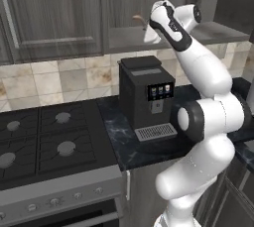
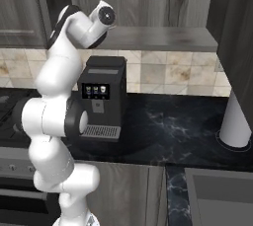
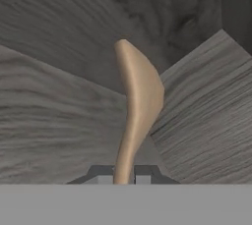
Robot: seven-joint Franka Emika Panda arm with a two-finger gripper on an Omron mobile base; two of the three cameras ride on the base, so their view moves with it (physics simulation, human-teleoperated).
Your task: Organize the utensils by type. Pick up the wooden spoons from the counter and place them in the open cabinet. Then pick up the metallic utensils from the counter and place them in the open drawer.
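Observation:
My gripper [image 3: 123,177] is shut on the handle of a pale wooden spoon [image 3: 139,98], whose bowl points away from the hand. In the left base view the arm reaches up into the open cabinet [image 1: 218,31], and the wooden spoon [image 1: 139,20] pokes out to the left of the hand, just above the grey shelf. In the hand view, the cabinet's wood-grain shelf and back wall lie behind the spoon. From the right base view the raised hand sits at the left end of the cabinet shelf [image 2: 163,37]. The metallic utensils and the drawer are out of view.
A black coffee machine [image 1: 146,97] stands on the dark marble counter [image 2: 173,126] under the cabinet. A stove [image 1: 44,141] lies to its left. A white cylinder [image 2: 236,121] stands at the counter's right, with a sink [image 2: 220,195] in front of it.

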